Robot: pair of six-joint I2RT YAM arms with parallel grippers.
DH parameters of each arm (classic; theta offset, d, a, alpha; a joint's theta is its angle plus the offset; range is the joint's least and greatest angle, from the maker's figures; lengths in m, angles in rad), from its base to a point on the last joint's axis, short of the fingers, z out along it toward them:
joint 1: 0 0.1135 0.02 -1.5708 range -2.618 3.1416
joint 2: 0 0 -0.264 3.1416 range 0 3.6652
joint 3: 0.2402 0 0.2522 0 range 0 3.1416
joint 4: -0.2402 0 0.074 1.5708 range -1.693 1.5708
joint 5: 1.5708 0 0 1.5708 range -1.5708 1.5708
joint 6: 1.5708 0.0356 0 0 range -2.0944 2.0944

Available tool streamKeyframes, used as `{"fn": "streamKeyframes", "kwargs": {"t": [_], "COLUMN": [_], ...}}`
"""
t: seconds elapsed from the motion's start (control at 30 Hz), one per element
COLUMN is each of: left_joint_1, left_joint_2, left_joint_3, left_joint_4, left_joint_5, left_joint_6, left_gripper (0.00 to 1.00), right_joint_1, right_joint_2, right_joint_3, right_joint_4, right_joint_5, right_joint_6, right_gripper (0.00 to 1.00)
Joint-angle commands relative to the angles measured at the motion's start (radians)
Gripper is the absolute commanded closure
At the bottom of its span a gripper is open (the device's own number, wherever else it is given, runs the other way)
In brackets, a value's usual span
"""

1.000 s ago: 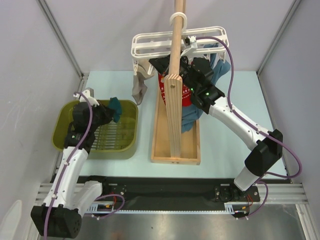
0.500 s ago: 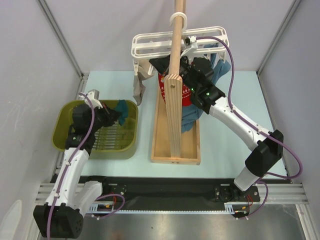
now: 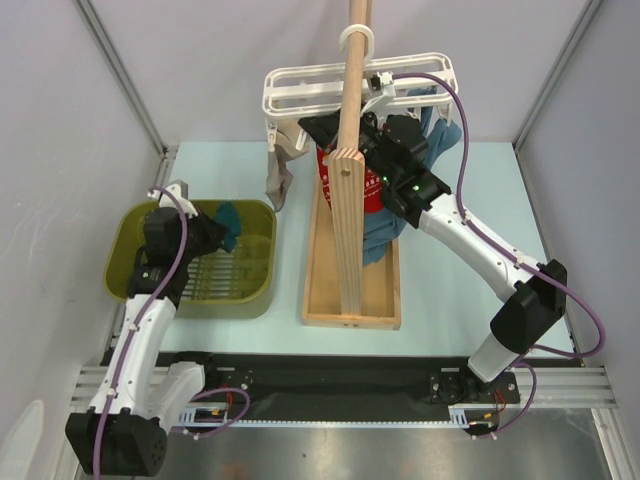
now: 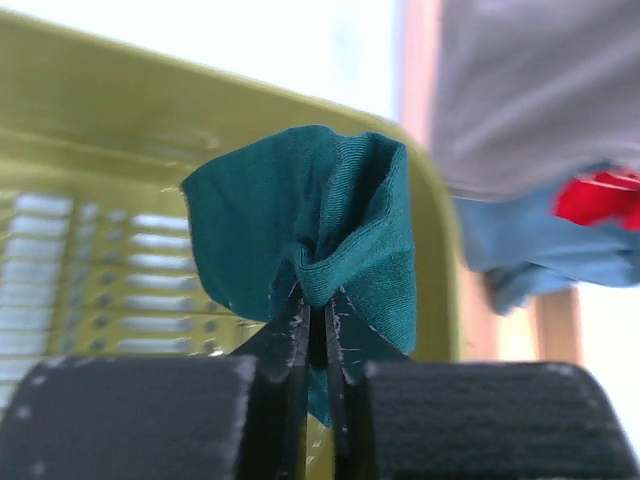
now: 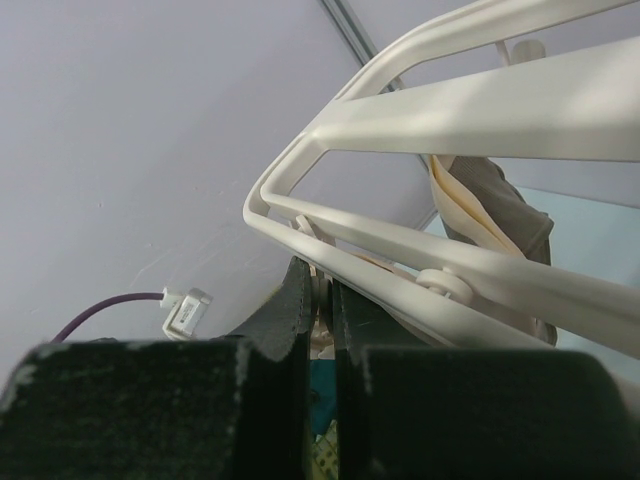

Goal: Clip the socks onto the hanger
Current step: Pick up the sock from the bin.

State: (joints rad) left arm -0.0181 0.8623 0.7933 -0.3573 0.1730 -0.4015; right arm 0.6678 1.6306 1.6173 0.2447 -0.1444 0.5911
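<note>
A red sock [image 3: 373,198] already appears to hang under the hanger [image 5: 470,130], but the left claw [image 4: 316,305], clamped on a teal sock [image 4: 330,210] above the basket [image 3: 128,228], has yet to deliver it, while the right claw [image 5: 318,290] seems pinched on a peg [image 5: 318,322].
</note>
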Motion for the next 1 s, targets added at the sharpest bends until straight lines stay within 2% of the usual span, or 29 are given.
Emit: {"fn": "streamKeyframes", "kwargs": {"t": [0.0, 0.07, 0.1, 0.13, 0.23, 0.37, 0.5, 0.7, 0.83, 0.97], "left_joint_1": [0.009, 0.009, 0.009, 0.009, 0.004, -0.048, -0.115, -0.172, -0.18, -0.201], "left_joint_2": [0.024, 0.062, 0.076, 0.089, 0.15, 0.245, 0.294, 0.359, 0.417, 0.449], "left_joint_3": [0.001, -0.008, -0.008, -0.003, 0.027, 0.089, 0.08, 0.072, 0.096, 0.129], "left_joint_4": [-0.037, -0.034, -0.032, -0.037, -0.061, -0.149, -0.144, -0.085, -0.051, -0.046], "left_joint_5": [-0.139, -0.122, -0.121, -0.133, -0.161, -0.34, -0.394, -0.356, -0.291, -0.29], "left_joint_6": [-0.026, -0.026, -0.026, -0.023, -0.002, 0.003, -0.008, 0.012, 0.058, 0.076], "left_gripper": [0.88, 0.91, 0.98, 1.0, 1.0, 1.0, 1.0, 0.91, 0.88, 0.84], "right_joint_1": [0.0, 0.0, 0.0, 0.0, 0.003, 0.004, 0.001, -0.002, -0.004, -0.01], "right_joint_2": [-0.02, -0.017, -0.017, -0.014, -0.012, -0.003, -0.008, -0.021, -0.018, -0.017], "right_joint_3": [0.003, 0.001, 0.001, 0.0, -0.002, 0.004, 0.0, -0.007, -0.004, -0.019], "right_joint_4": [-0.024, -0.025, -0.028, -0.028, -0.028, -0.031, -0.03, -0.015, -0.012, -0.013], "right_joint_5": [-0.018, -0.018, -0.014, -0.014, -0.014, -0.018, -0.027, -0.017, -0.026, -0.027], "right_joint_6": [-0.004, -0.005, -0.005, -0.002, 0.0, 0.001, 0.01, 0.007, -0.005, 0.001], "right_gripper": [1.0, 1.0, 1.0, 1.0, 1.0, 1.0, 1.0, 1.0, 1.0, 1.0]}}
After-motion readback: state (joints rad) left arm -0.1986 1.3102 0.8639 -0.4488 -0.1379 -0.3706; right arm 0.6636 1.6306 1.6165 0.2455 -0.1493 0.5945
